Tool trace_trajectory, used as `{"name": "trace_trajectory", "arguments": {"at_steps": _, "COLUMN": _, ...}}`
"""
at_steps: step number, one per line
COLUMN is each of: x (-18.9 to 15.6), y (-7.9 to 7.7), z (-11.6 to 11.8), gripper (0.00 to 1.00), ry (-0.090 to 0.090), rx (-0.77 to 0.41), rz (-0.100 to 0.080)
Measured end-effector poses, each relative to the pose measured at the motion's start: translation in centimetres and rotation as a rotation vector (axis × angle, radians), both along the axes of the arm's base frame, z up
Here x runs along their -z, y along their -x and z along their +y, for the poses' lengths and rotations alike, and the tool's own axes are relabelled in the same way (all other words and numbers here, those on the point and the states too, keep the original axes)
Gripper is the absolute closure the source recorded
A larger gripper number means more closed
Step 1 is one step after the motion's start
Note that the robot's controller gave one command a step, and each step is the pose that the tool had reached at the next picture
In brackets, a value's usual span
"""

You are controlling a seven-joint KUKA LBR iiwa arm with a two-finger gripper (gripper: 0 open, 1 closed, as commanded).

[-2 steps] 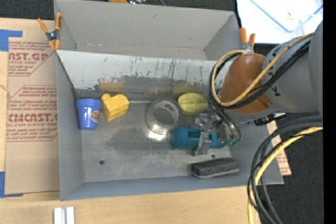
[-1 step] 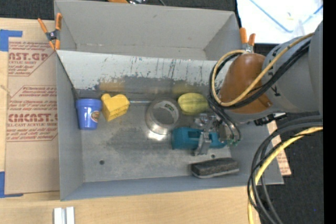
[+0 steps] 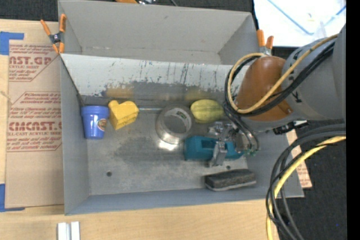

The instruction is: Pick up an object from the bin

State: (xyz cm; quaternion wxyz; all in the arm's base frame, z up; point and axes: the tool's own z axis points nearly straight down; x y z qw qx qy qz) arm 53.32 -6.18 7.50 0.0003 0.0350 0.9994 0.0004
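My gripper (image 3: 220,146) is low in the bin's right half, directly over a teal block-shaped object (image 3: 196,149) that lies on the floor and reaches under it. A yellow-green lemon-shaped thing (image 3: 206,110) lies just behind the gripper. A dark grey oblong pad (image 3: 229,180) lies just in front of it, near the bin's front wall. A clear, shiny ring like a tape roll (image 3: 172,125) sits to the gripper's left.
A yellow chunky object (image 3: 122,113) and a blue cup (image 3: 94,121) lie at the bin's left wall. The arm with its orange cover and looping cables hangs over the bin's right side. Bare floor shows at front left.
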Motion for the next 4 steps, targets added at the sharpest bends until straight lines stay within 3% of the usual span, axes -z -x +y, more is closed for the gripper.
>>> {"name": "trace_trajectory", "arguments": {"at_steps": 3, "x": -6.4, "y": 0.4, "z": 0.1, "gripper": 1.00, "ry": -0.003, "rx": 0.000, "rz": 0.015}}
{"name": "trace_trajectory", "arguments": {"at_steps": 4, "x": -11.2, "y": 0.2, "z": 0.1, "gripper": 1.00, "ry": -0.002, "rx": -0.001, "rz": 0.008}}
